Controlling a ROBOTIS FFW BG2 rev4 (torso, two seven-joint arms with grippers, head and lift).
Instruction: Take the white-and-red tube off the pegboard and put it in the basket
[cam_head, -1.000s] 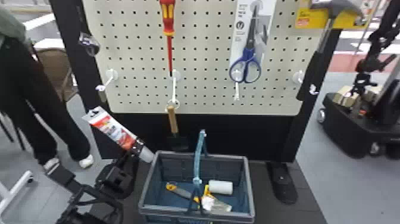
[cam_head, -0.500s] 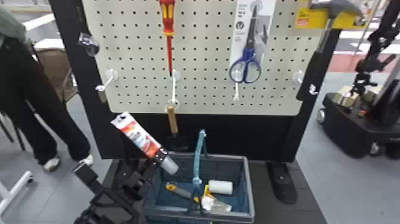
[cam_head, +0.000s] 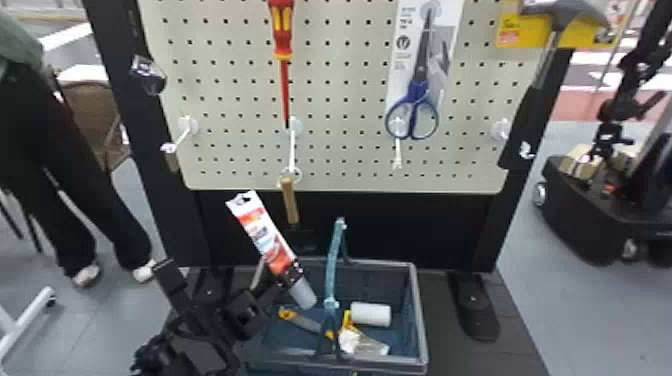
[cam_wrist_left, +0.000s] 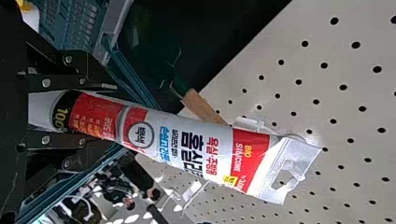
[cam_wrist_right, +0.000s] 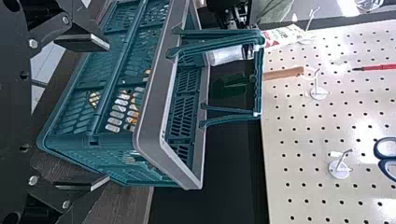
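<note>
Your left fingers (cam_wrist_left: 70, 84) pinch the tube (cam_head: 270, 242), already off the pegboard (cam_head: 340, 100) and near the basket's (cam_head: 420, 315) ten o'clock corner, leaving lowering and release to you; right fingers (cam_wrist_right: 84, 42) spread.

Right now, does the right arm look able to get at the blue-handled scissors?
Probably yes: its fingers are open and empty, and no other tool hangs before the scissors. The basket sits close ahead, so likely clear that first.
</note>
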